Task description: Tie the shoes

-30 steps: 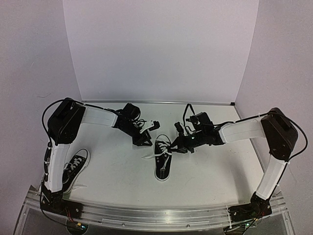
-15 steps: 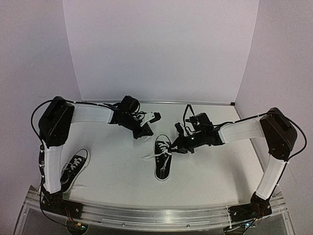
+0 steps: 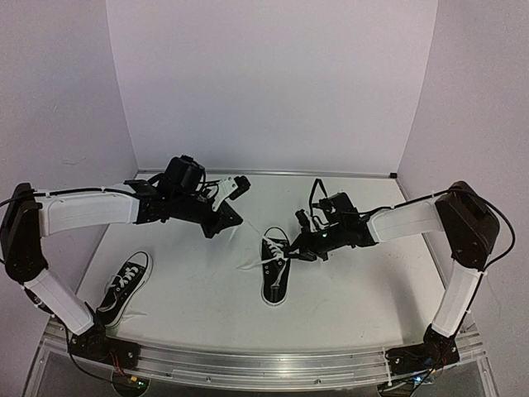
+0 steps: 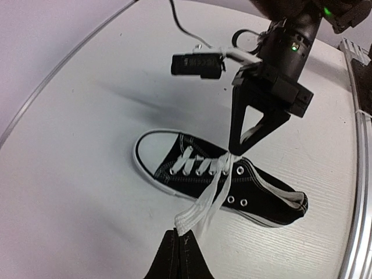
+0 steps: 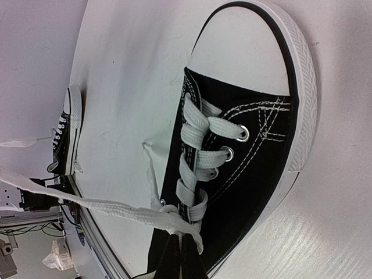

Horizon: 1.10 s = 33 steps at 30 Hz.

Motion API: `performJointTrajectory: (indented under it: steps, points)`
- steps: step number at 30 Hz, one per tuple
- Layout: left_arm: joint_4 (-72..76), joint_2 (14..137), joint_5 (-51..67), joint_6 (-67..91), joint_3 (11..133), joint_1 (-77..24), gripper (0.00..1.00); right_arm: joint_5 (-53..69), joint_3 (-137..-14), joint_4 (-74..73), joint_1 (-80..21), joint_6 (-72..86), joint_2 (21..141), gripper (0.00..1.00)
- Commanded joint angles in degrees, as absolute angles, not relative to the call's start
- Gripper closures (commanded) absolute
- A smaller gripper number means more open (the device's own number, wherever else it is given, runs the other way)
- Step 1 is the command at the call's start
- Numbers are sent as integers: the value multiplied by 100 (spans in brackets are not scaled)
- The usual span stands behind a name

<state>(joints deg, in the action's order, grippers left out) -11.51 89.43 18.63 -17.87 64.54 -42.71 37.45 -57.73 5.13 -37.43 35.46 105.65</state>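
Swung wide since a second ago, the left arm (image 3: 87, 211) now has its elbow far out to the left, and the left gripper (image 4: 178, 247) has drawn back from the shoe (image 3: 275, 273) and closed. The right arm (image 3: 409, 219) and the shoe have kept their places.

The left gripper's fingers are clenched on the end of a white lace (image 4: 206, 195), which runs up as a flat doubled strand from the top eyelets to the fingertips. The right gripper (image 5: 177, 250) is also clenched, pinching the lace just where it leaves the top eyelets, right above the shoe's tongue.

That shoe lies on its sole near the middle of the table (image 3: 198, 306), toe cap away from the arm bases, its lower eyelets laced and another loose strand lying on the table at its left side. A second shoe (image 3: 124, 288) sits well apart at the near left, beside the left arm's base, untouched.
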Motion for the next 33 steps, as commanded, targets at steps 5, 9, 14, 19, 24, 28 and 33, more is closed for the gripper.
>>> performJointTrajectory:
  steps: [5, 9, 14, 19, 24, 28, 33]
  points:
    - [-2192, 8099, 148, -331, 5909, -4444, 100, 3711, -6065, 615, -3779, 3557, 10594, 100]
    - [-2513, 8050, 373, -374, 5790, -4851, 100, 3734, -6108, 606, -3779, 3555, 10616, 100]
    - [-2632, 8127, 1346, -796, 5833, -5586, 100, 3751, -6153, 606, -3779, 3559, 10608, 100]
    - [-2453, 8501, 2198, -994, 6285, -5984, 100, 3768, -6187, 582, -3779, 3543, 10608, 100]
    - [-1681, 9307, 3078, -1004, 6871, -6221, 100, 3788, -6187, 557, -3779, 3524, 10571, 100]
    - [-1022, 10188, 3432, -972, 7397, -6243, 100, 3819, -6199, 529, -3780, 3498, 10573, 100]
    - [300, 11034, 4076, -827, 7887, -6286, 100, 3851, -6195, 517, -3779, 3469, 10557, 100]
